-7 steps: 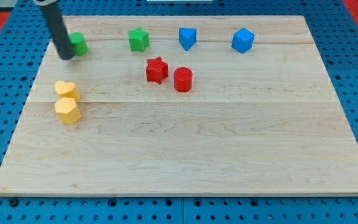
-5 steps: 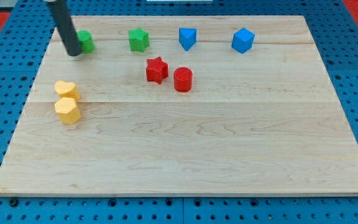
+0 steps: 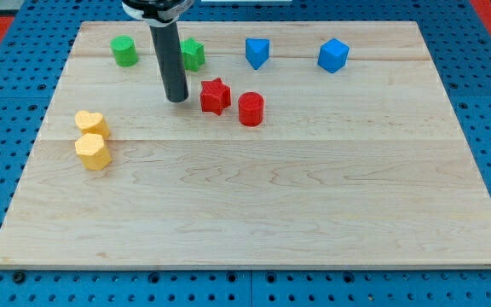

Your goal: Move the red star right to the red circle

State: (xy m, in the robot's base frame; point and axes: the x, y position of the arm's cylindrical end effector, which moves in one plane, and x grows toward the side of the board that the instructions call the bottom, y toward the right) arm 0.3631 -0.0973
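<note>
The red star (image 3: pixel 215 95) lies on the wooden board (image 3: pixel 254 213), just left of the red circle (image 3: pixel 251 109), with a small gap between them. My tip (image 3: pixel 176 98) rests on the board a short way to the left of the red star, apart from it. The rod rises toward the view's top and partly hides the green star (image 3: pixel 194 54) behind it.
A green cylinder (image 3: pixel 124 51) sits at the top left. Two blue blocks (image 3: pixel 257 52) (image 3: pixel 332 55) sit along the top. A yellow heart (image 3: pixel 91 123) and a yellow hexagon (image 3: pixel 93 152) lie at the left. Blue pegboard surrounds the board.
My tip has moved from beside the green cylinder at the top left rightward and down, to just left of the red star. The green cylinder has moved a little to the right.
</note>
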